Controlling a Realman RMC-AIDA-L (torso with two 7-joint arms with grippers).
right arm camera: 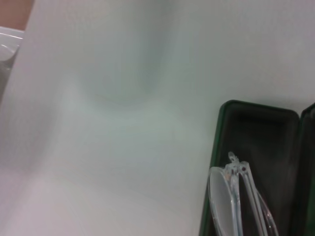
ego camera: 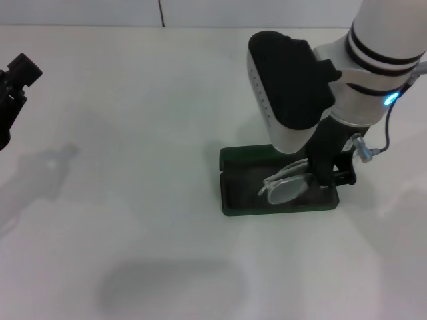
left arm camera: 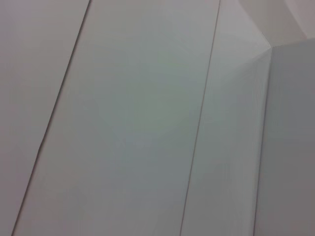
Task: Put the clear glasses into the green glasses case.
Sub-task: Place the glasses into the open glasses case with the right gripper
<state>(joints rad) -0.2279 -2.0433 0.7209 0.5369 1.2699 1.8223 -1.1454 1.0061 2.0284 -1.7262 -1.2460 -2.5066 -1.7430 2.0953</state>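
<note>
The green glasses case (ego camera: 241, 200) lies open on the white table, right of centre, its lid (ego camera: 248, 155) folded back on the far side. The clear glasses (ego camera: 287, 185) hang tilted just over the case's lining, arms folded. My right gripper (ego camera: 325, 175) comes down from above and is shut on their middle. In the right wrist view the clear glasses (right arm camera: 231, 196) stand on edge over the dark inside of the green glasses case (right arm camera: 256, 123). My left gripper (ego camera: 17, 75) is parked at the far left edge, well away from the case.
The white table (ego camera: 133, 200) stretches out to the left of and in front of the case. A wall seam runs along the back. The left wrist view shows only pale panels (left arm camera: 138, 123).
</note>
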